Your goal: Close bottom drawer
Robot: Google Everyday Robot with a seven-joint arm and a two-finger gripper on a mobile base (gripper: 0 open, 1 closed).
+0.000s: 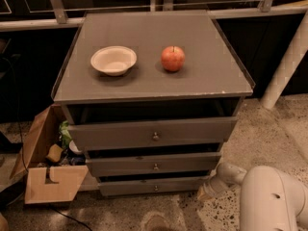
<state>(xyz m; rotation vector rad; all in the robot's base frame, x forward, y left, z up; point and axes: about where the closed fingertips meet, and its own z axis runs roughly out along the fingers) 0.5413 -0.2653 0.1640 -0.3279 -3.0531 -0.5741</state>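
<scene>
The bottom drawer (153,187) is the lowest and narrowest of three grey-brown drawers, with a slim front and a small brass knob (155,188). It stands pulled out a little, like the middle drawer (154,165) and top drawer (153,134) above it. My white arm (269,196) comes in from the lower right. The gripper (206,192) is low by the floor, at the right end of the bottom drawer's front.
A white bowl (113,60) and a red apple (173,58) sit on the cabinet top (154,81). An open cardboard box (45,162) with clutter stands on the floor at the left. A white post (286,61) rises at the right. The floor is speckled stone.
</scene>
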